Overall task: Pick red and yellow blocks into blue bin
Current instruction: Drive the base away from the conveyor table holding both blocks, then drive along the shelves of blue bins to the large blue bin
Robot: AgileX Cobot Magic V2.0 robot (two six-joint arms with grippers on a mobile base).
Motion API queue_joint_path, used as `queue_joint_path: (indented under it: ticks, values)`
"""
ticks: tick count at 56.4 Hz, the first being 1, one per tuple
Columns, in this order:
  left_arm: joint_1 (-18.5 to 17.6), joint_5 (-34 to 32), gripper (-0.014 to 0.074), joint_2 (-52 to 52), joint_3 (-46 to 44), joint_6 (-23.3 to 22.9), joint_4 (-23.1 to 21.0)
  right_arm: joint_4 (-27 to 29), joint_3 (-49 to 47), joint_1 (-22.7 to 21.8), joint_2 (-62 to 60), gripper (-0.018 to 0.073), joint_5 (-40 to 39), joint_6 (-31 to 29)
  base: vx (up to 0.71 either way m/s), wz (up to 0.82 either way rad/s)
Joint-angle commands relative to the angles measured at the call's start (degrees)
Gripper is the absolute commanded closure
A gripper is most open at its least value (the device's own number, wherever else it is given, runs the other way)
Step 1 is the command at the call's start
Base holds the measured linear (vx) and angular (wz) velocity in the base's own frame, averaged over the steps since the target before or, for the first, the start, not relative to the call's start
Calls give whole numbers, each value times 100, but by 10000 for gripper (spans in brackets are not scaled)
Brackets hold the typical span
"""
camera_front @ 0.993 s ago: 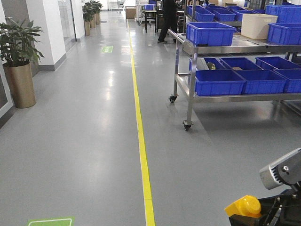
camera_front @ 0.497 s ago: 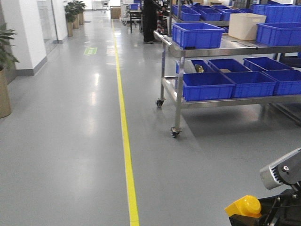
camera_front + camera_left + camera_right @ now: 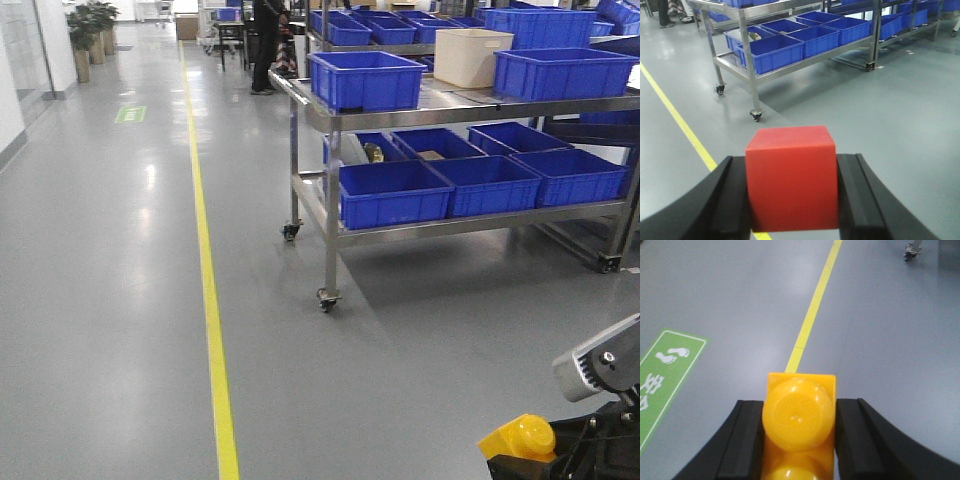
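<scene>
My left gripper [image 3: 794, 160] is shut on the red cube [image 3: 791, 182], held above the grey floor. My right gripper [image 3: 800, 402] is shut on the yellow studded brick [image 3: 799, 415], studs facing the camera. The brick also shows at the bottom right of the front view [image 3: 520, 438], by the right arm [image 3: 598, 368]. Several blue crates stand on a steel cart ahead to the right, two on the top shelf [image 3: 366, 78] and others on the lower shelf [image 3: 395, 192]. I cannot tell which crate is the task's bin.
The wheeled steel cart [image 3: 330, 235] also carries a beige tub [image 3: 472, 56]. A yellow floor line [image 3: 210, 290] runs down the corridor. A person [image 3: 268, 40] stands far back, potted plants [image 3: 85, 40] at far left. A green footprint marking [image 3: 665, 375] lies on the floor.
The front view has swung right: the cart, the floor line and the plants have slid left and the cart looks nearer. The yellow brick and right arm keep their place in view.
</scene>
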Motion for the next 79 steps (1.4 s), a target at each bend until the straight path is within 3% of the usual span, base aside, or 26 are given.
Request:
queue_joint_path:
  ticks: [1, 48, 79]
  values:
    - [-49, -503, 311, 115, -132, -41, -31, 74, -163, -5, -78, 303, -338, -67, 41, -21]
    - [-49, -503, 311, 115, -132, -41, -31, 74, -163, -5, -65, 303, -272, -67, 41, -23]
    - [-49, -504, 311, 115, -132, -41, -31, 74, -163, -5, -65, 303, -208, -67, 42, -46]
